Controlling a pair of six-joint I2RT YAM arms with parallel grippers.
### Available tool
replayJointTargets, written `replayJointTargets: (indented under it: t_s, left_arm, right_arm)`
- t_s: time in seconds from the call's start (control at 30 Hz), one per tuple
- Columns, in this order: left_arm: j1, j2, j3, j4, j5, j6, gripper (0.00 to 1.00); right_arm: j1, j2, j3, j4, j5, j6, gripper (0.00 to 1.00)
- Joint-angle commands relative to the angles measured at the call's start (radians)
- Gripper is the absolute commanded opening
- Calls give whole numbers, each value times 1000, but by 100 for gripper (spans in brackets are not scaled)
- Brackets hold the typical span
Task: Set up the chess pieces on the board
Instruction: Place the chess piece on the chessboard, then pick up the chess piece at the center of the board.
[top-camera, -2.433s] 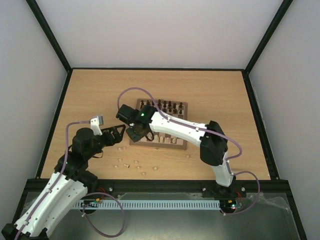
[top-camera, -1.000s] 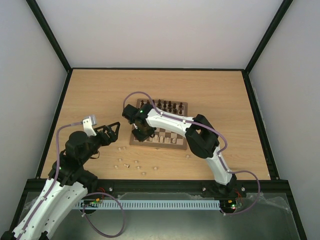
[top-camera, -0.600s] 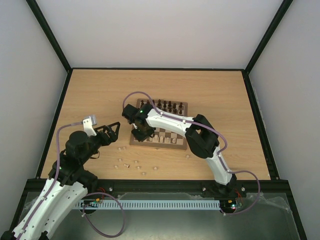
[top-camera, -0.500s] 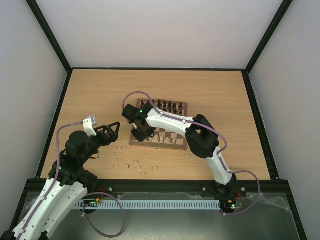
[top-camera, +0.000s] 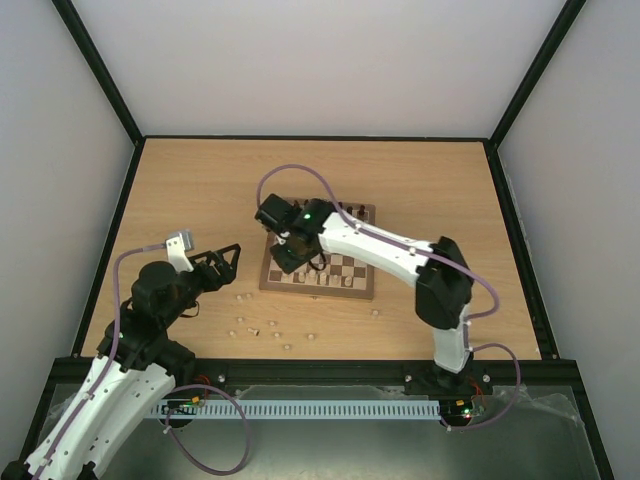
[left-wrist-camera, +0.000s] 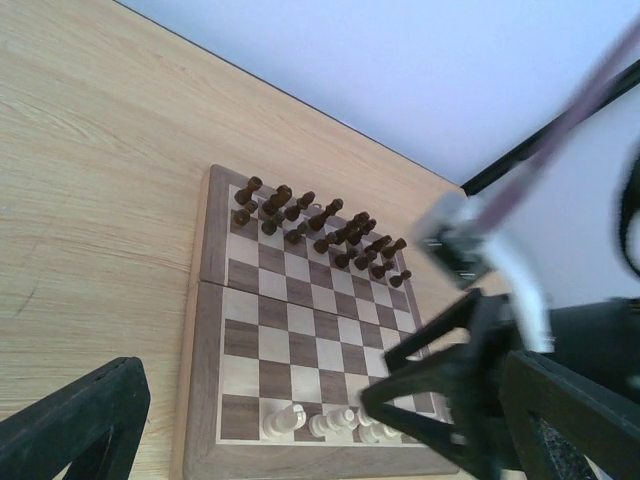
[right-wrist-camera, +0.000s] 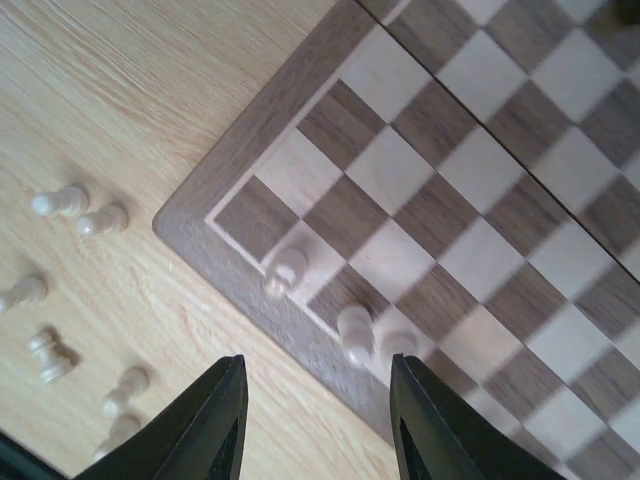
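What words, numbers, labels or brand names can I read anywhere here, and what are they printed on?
None can be read. The board shows only plain checks and a bare brown border, with no letters or numbers along it; the chess pieces are unmarked.
Anything printed on the small parts at the arm bases is too small to make out.

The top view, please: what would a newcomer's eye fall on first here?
The checked board sits mid-table, with dark brown pieces filling its far rows and only a few pale pieces on its near row. The right gripper hangs open over the near-left corner. Loose pale pieces lie scattered on the table nearby, beside the open left gripper.
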Motion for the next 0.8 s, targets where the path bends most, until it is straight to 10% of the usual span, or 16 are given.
replayJointTargets:
  t_s: [0.0,0.77]
  left_arm:
    - [4,22,33,-3,6,-5,99]
    - [4,188,36,97,161,45,99]
  right_arm:
    - [27,-159,-93,-23,51,59,42]
    - [-8,-621,-921,148,191,542,51]
